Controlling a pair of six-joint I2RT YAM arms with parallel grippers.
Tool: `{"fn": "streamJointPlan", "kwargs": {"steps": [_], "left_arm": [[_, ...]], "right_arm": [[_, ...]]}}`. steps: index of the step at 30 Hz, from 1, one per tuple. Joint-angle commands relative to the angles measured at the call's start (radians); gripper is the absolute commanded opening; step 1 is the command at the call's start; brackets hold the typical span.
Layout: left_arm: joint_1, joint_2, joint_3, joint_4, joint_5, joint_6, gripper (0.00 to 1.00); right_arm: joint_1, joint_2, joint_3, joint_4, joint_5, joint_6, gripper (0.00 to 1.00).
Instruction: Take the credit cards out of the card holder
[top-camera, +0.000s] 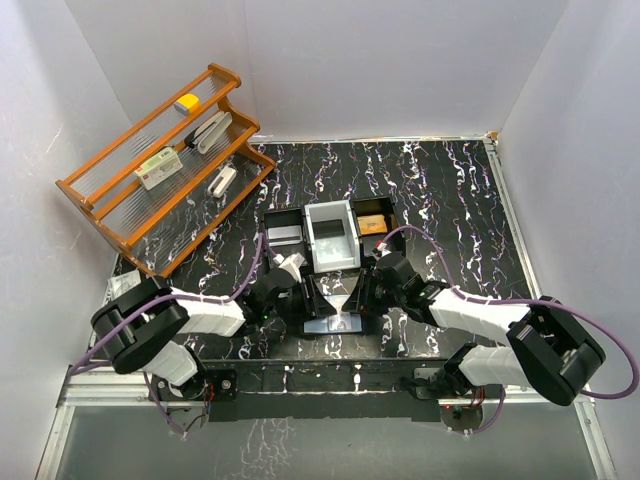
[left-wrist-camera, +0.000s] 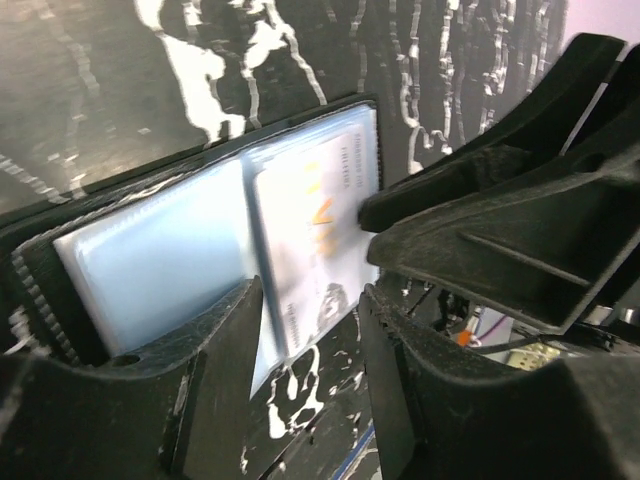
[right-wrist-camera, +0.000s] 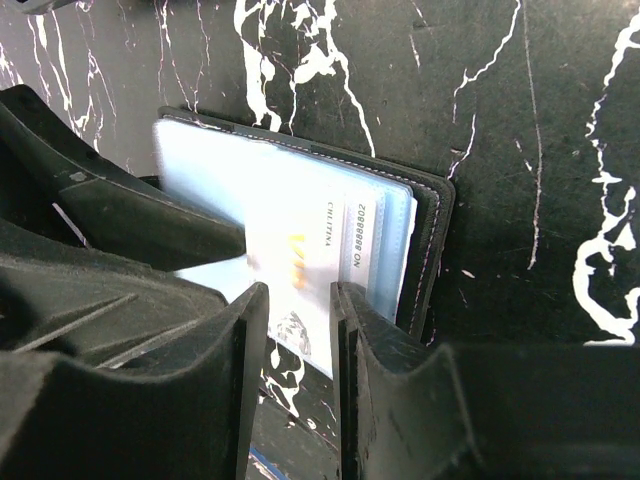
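Black: one card holder (right-wrist-camera: 225, 185), one card (right-wrist-camera: 345, 235) still in its sleeve; left hand (left-wrist-camera: 310, 300) wide, right hand (right-wrist-camera: 297, 295) narrow, grip unclear.

1. Plain white walls (top-camera: 400, 60) close in the space at 9, 12 and 3 o'clock.
2. The table (top-camera: 450, 190) has a black marble-patterned top with white veins.
3. A stepped wooden rack (top-camera: 120, 200) with clear slats stands at 10 o'clock, against the wall.
4. A pale metal rail (top-camera: 513, 215) edges the table at 3 o'clock.
5. The light is even and casts soft shadows.

Black marbled table (top-camera: 450, 200): wooden rack (top-camera: 225, 77), black tray (top-camera: 285, 215), open card holder (top-camera: 335, 323).
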Motion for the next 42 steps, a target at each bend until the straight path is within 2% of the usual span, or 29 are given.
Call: {"fn": "streamJointPlan", "kwargs": {"steps": [1, 4, 7, 12, 19, 23, 28, 32, 34, 42], "left_arm": [[-0.006, -0.075, -0.011, -0.207, -0.1, 0.054, 0.44], [-0.005, -0.084, -0.017, -0.216, -0.106, 0.055, 0.45], [-0.005, -0.047, -0.026, -0.149, -0.074, 0.052, 0.45], [-0.006, 0.001, -0.02, -0.062, -0.022, 0.039, 0.39], [-0.005, 0.023, -0.01, -0.067, -0.032, 0.021, 0.28], [-0.005, 0.046, -0.023, -0.001, -0.005, 0.005, 0.21], [-0.005, 0.066, -0.041, 0.098, 0.034, -0.017, 0.17], [-0.004, 0.055, -0.044, 0.087, 0.017, -0.023, 0.09], [-0.005, 0.039, -0.055, 0.079, 0.0, -0.031, 0.0], [-0.005, -0.023, -0.077, 0.025, -0.027, -0.018, 0.0]], "right_arm": [[0.001, 0.033, -0.039, -0.09, 0.063, -0.028, 0.31], [0.001, 0.038, -0.039, -0.089, 0.057, -0.027, 0.31], [0.001, 0.038, -0.043, -0.085, 0.058, -0.026, 0.31], [0.001, 0.035, -0.048, -0.087, 0.054, -0.026, 0.31], [0.001, 0.03, -0.066, -0.077, 0.052, -0.017, 0.31], [0.002, 0.034, -0.071, -0.066, 0.053, -0.014, 0.31], [0.001, 0.04, -0.071, -0.055, 0.037, -0.013, 0.31], [0.002, 0.039, -0.071, -0.058, 0.038, -0.014, 0.31], [0.002, 0.037, -0.071, -0.064, 0.042, -0.015, 0.31], [0.001, 0.031, -0.071, -0.092, 0.075, -0.025, 0.31]]}}
